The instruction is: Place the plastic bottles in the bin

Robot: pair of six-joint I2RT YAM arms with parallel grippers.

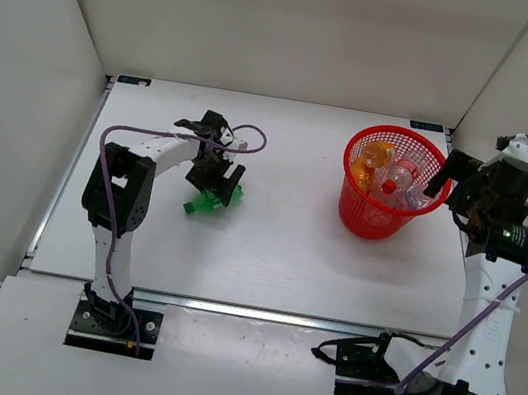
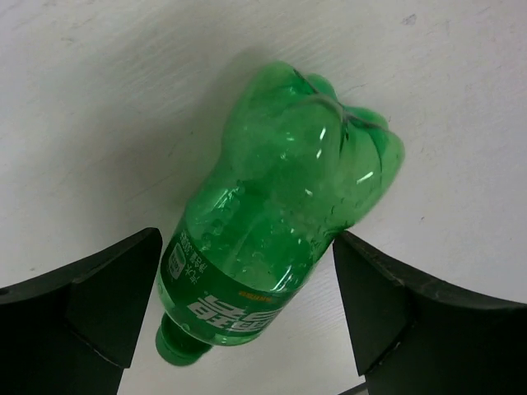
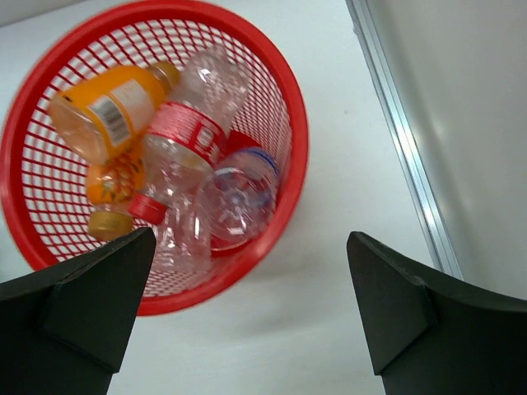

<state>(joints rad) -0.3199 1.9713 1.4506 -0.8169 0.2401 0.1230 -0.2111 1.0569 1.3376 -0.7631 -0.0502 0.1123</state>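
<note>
A green bottle point(image 1: 209, 200) lies on its side on the white table. My left gripper point(image 1: 215, 175) hangs over it, open, with a finger on each side of the bottle point(image 2: 280, 222) and a gap only to the left one. The red mesh bin point(image 1: 422, 209) stands at the right. It holds two orange bottles point(image 3: 107, 111), a clear bottle with red label point(image 3: 185, 132), a clear one with blue label point(image 3: 239, 193) and a plain clear one point(image 3: 177, 239). My right gripper point(image 1: 448, 178) is open and empty, above the bin's right rim point(image 3: 292, 177).
White walls close in the table at the left, back and right. A metal rail point(image 3: 403, 140) runs along the table's right edge beside the bin. Another rail point(image 1: 255, 312) runs along the front edge.
</note>
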